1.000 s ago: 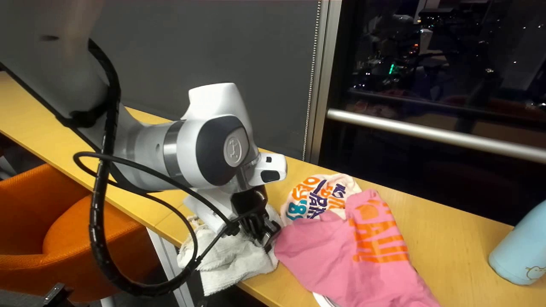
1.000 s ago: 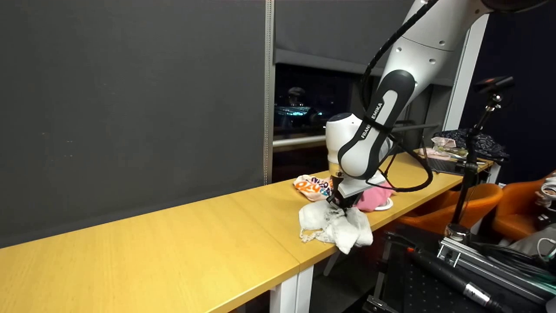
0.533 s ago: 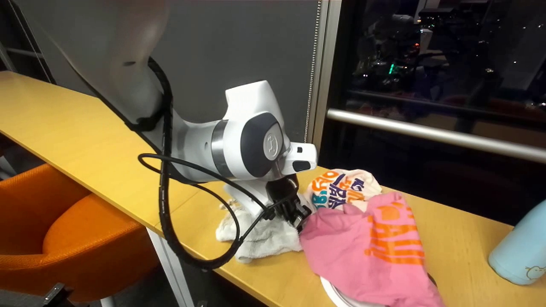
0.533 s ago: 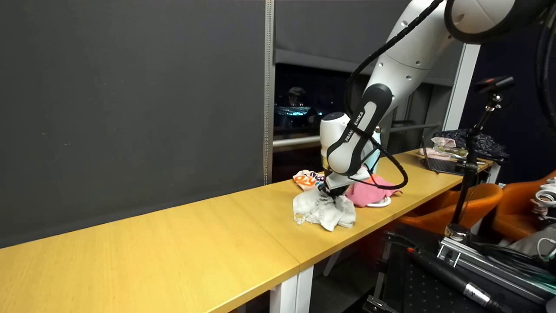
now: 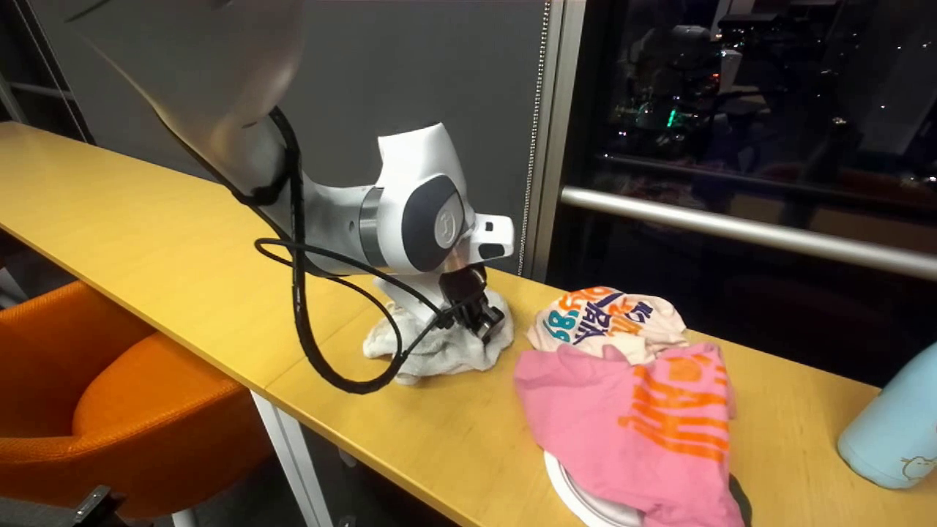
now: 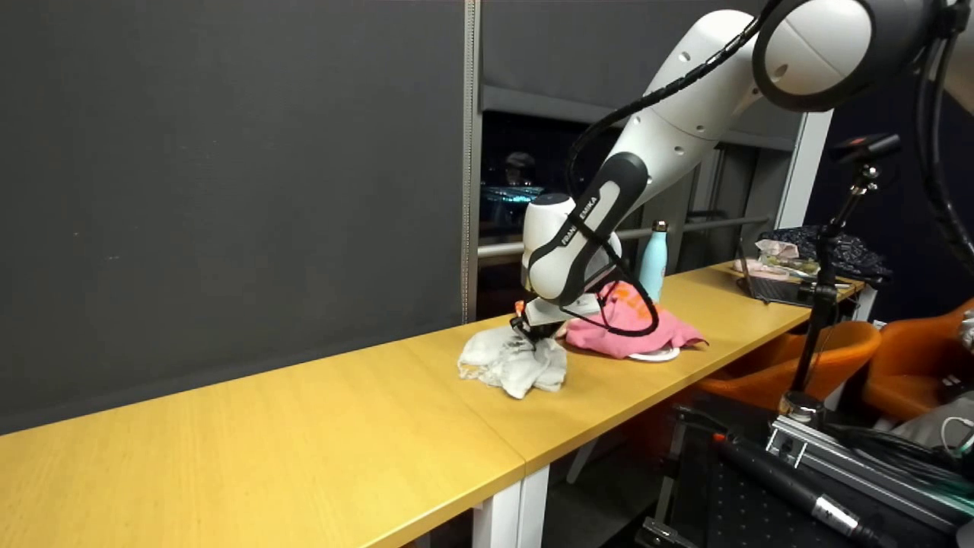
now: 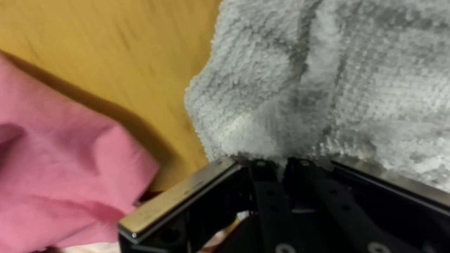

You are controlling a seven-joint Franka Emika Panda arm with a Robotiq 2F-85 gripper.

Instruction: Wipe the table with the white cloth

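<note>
The white cloth (image 5: 446, 355) lies bunched on the yellow wooden table (image 5: 454, 432), fully on the top. It also shows in an exterior view (image 6: 517, 373) and fills much of the wrist view (image 7: 267, 88). My gripper (image 7: 281, 167) points down at the cloth, with its fingertips close together and a fold of cloth pinched between them. In both exterior views the gripper (image 5: 489, 328) (image 6: 529, 335) presses into the bunched cloth. The arm and cable hide part of the cloth.
A pink cloth (image 5: 585, 395) with orange letters lies beside the gripper, partly over a white plate (image 5: 578, 498). A cream printed cloth (image 5: 607, 322) is behind it. A light blue bottle (image 6: 654, 262) stands farther along. An orange chair (image 5: 146, 395) is at the front edge.
My gripper has dragged the white cloth from hanging over the front edge to farther back on the table, then away from the pink cloth. The pink and cream cloths have shifted toward the bottle.
</note>
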